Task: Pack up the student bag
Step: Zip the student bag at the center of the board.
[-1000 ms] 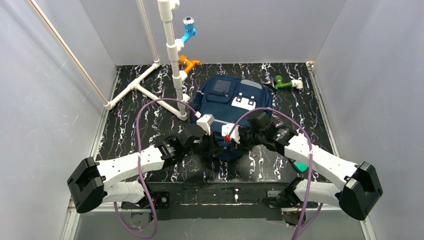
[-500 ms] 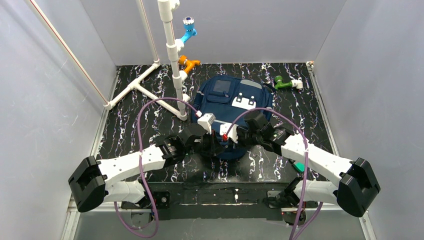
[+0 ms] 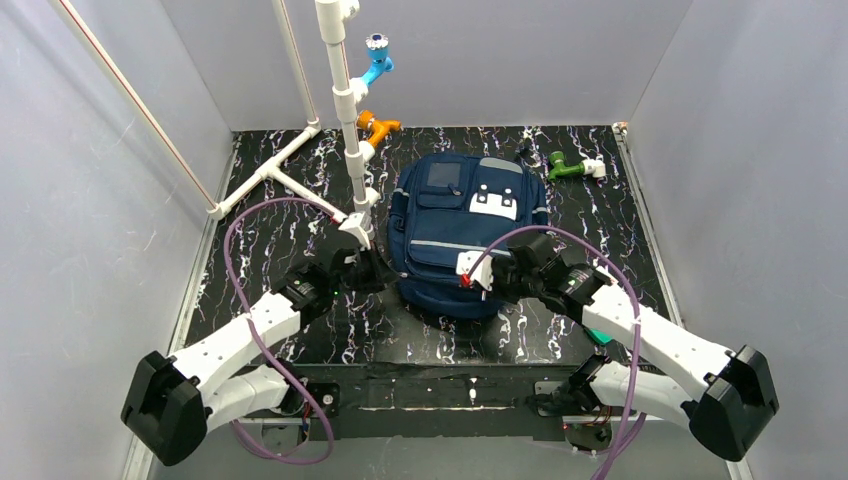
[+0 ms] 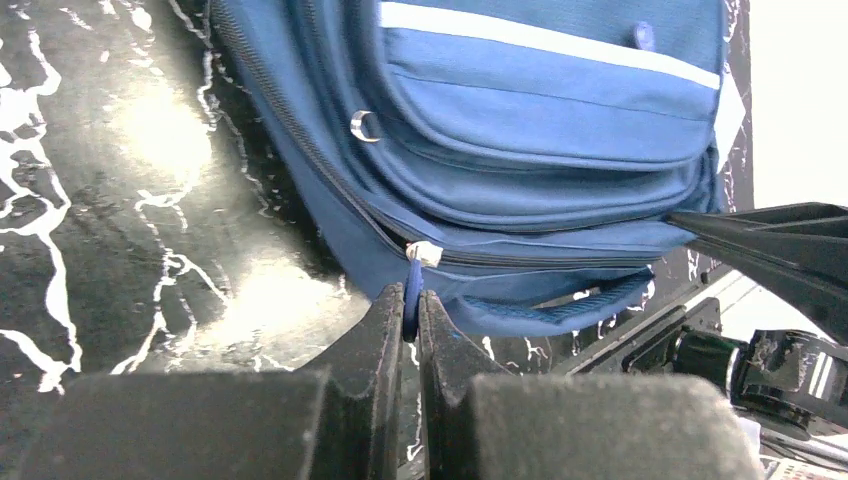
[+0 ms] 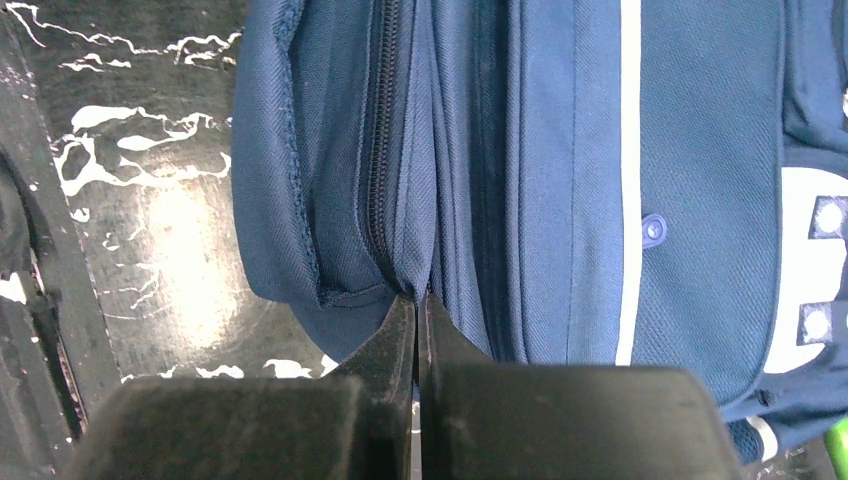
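- Since both wrists work at the near, rounded end of the student bag (image 3: 465, 225), I begin there. My left gripper (image 4: 413, 300) is pinched shut on the blue zip pull (image 4: 412, 280), and the silver slider (image 4: 424, 253) sits just past the fingertips.
- My right gripper (image 5: 421, 305) is clamped narrow on a fold of bag cloth right beside the zip track (image 5: 380, 150), which runs straight away from it.
- Seen from above, the bag lies flat at mid-table, front up, with its long axis running near to far. The left pincer is at the bag's near-left corner and the right is at the near edge, right of centre.
- As I judge it, the next move turns on the track: it curves from the slider up the bag's left flank. The left arm would drag the slider while the right only anchors. I cannot tell which side of the slider is open.
- The cloth is woven navy fabric, soft and slack, and likely to bunch under a pull. It carries a pale stripe (image 4: 540, 45), a small metal ring (image 4: 365, 125) and a white patch (image 3: 493, 203) with dark dots.
- The table (image 3: 260, 240) is glossy black with white veining.
- Farthest off, a white pipe frame (image 3: 345, 110) with a blue fitting (image 3: 377, 62) and an orange fitting (image 3: 378, 126) stands beside the bag's far-left corner. A green fitting (image 3: 567, 166) lies at the far right.
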Robot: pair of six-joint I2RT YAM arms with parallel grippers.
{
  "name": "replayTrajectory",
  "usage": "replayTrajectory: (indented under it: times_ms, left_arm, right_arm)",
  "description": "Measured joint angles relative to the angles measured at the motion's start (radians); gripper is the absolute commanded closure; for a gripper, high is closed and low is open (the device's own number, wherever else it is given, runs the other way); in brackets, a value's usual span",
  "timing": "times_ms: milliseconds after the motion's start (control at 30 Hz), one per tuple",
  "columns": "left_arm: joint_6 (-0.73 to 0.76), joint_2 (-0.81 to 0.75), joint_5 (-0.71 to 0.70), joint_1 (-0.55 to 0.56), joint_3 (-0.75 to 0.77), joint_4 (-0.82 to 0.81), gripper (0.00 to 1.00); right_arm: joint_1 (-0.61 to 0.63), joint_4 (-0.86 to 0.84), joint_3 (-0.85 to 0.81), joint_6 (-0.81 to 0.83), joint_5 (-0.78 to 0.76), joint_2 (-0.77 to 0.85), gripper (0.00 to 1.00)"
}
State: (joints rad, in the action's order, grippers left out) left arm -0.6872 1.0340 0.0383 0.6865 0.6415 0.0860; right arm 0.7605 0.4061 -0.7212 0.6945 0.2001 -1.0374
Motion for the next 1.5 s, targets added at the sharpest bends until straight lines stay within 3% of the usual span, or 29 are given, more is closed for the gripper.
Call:
replayTrajectory:
  times_ms: [100, 133, 200, 233, 467, 600, 767, 967, 1033, 1167, 1367, 1500]
  left_arm:
    - [0.025, -0.006, 0.061, -0.084, -0.023, 0.001, 1.0]
    - [0.032, -0.006, 0.092, -0.097, -0.029, -0.008, 1.0]
    - [0.039, -0.001, 0.148, -0.103, -0.031, -0.032, 1.0]
    - [0.04, 0.007, 0.17, -0.102, -0.031, -0.047, 1.0]
    - [0.031, 0.116, 0.19, 0.068, 0.031, -0.086, 1.0]
    - [0.012, 0.171, 0.19, 0.155, 0.098, -0.106, 1.0]
    - [-0.012, 0.246, 0.201, 0.211, 0.158, -0.142, 1.0]
    - [-0.031, 0.256, 0.202, 0.219, 0.16, -0.153, 1.0]
    - [-0.036, 0.253, 0.201, 0.219, 0.16, -0.153, 1.0]
    - [-0.039, 0.243, 0.192, 0.219, 0.158, -0.152, 1.0]
    - [-0.05, 0.191, 0.105, 0.216, 0.116, -0.142, 1.0]
    - [-0.053, 0.119, 0.038, 0.142, 0.056, -0.117, 1.0]
  right_arm:
    - [-0.015, 0.021, 0.0, 0.011, -0.011, 0.028, 0.99]
    - [-0.019, 0.027, 0.0, 0.015, -0.014, 0.031, 0.94]
    - [-0.023, 0.047, 0.0, 0.02, -0.016, 0.032, 0.66]
    - [-0.026, 0.058, 0.0, 0.019, -0.016, 0.032, 0.59]
    - [-0.04, 0.2, -0.122, -0.011, 0.051, 0.01, 0.31]
    - [0.028, 0.187, -0.203, -0.059, 0.116, 0.005, 0.29]
    - [0.12, 0.159, -0.201, -0.126, 0.124, -0.044, 0.32]
    - [0.124, 0.084, -0.087, -0.167, 0.031, -0.053, 0.47]
    - [0.124, 0.08, -0.059, -0.167, 0.0, -0.053, 0.57]
    - [0.124, 0.048, -0.028, -0.161, -0.024, -0.053, 0.99]
    - [0.131, 0.034, -0.024, -0.165, -0.075, -0.043, 0.99]
    - [0.132, 0.032, 0.001, -0.165, -0.098, 0.021, 0.99]
